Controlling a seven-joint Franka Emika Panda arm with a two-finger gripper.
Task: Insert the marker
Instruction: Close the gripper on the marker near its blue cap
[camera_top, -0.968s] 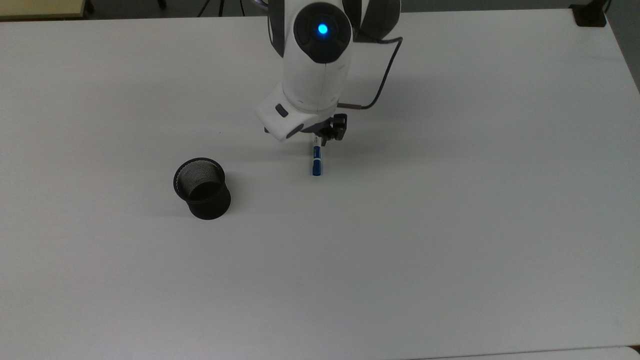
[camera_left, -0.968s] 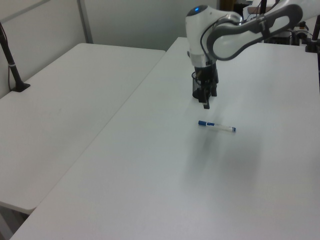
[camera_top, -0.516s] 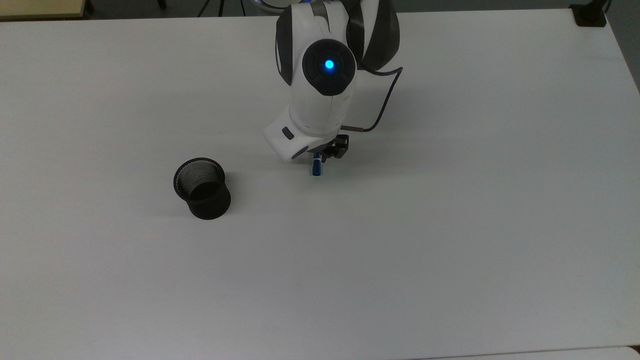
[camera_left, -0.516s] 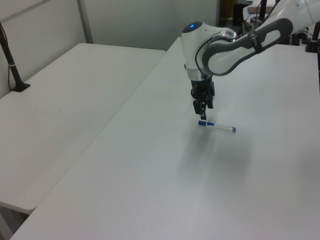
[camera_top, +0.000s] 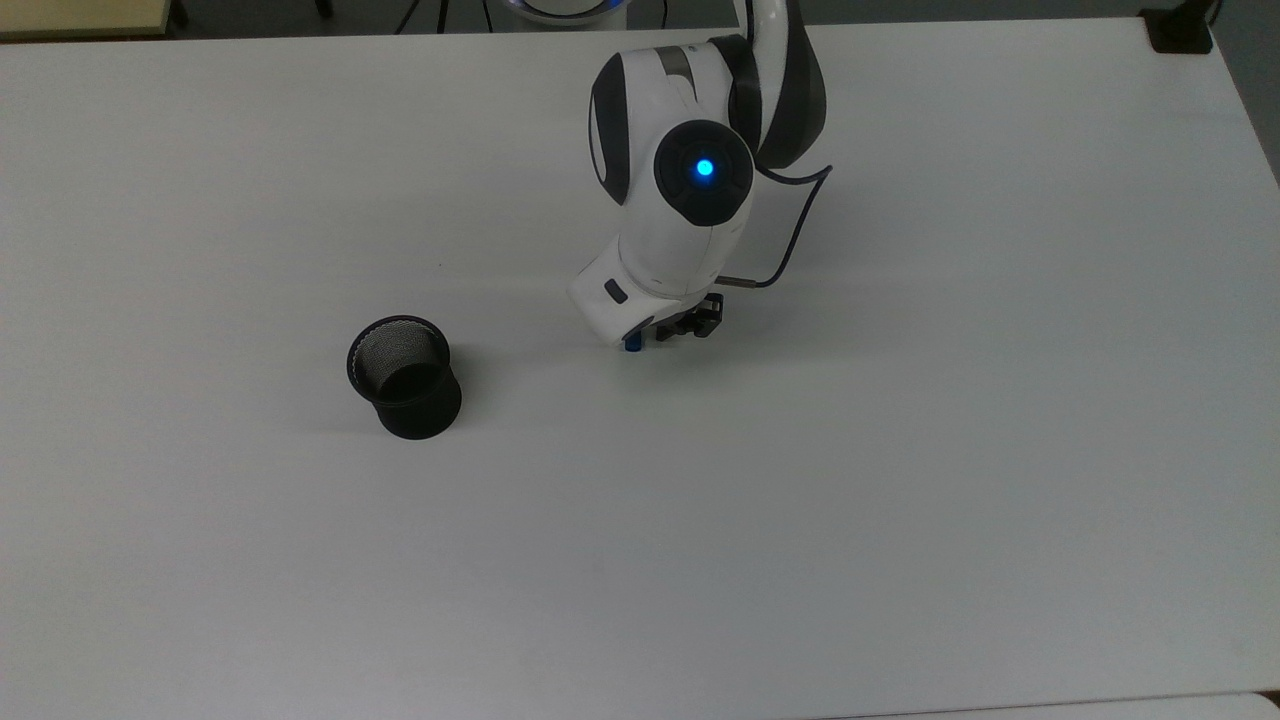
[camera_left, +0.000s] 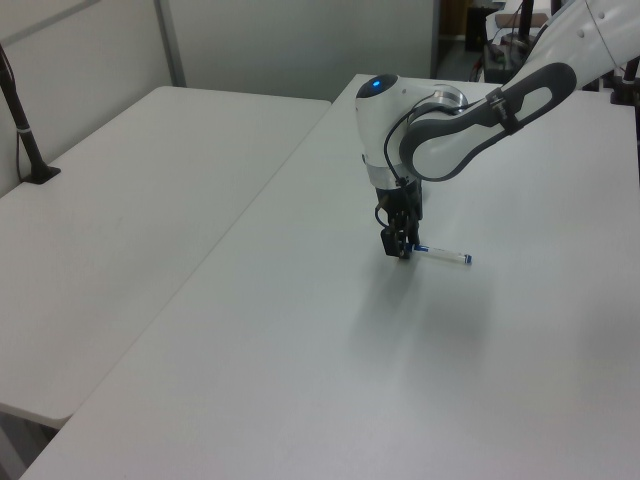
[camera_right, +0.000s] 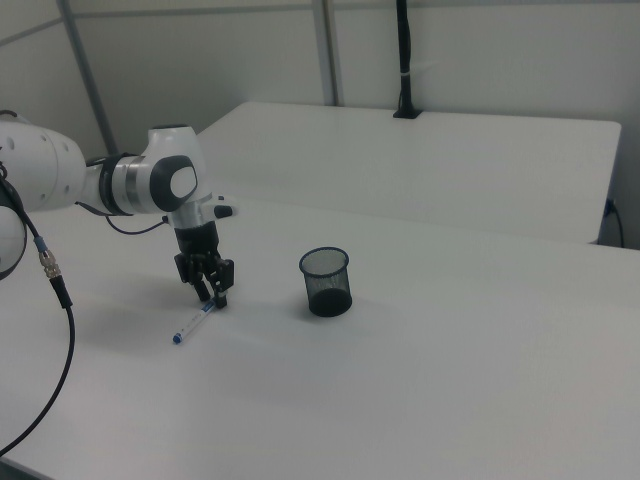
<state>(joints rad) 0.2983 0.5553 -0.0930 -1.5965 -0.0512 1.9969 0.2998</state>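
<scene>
The marker (camera_left: 440, 254) lies flat on the white table (camera_top: 900, 450), well apart from the black mesh cup (camera_top: 404, 377), which stands upright toward the top view's left. The gripper (camera_right: 214, 295) hangs low over the marker's blue-capped end, fingers pointing down on either side of it; they are not yet clamped on it.

Black mesh cup (camera_top: 404, 376) (camera_right: 326, 281) upright on the white table (camera_top: 900, 450), well in from its edges, second white table (camera_left: 130, 200) alongside, black post (camera_right: 403, 60) at its far edge.
</scene>
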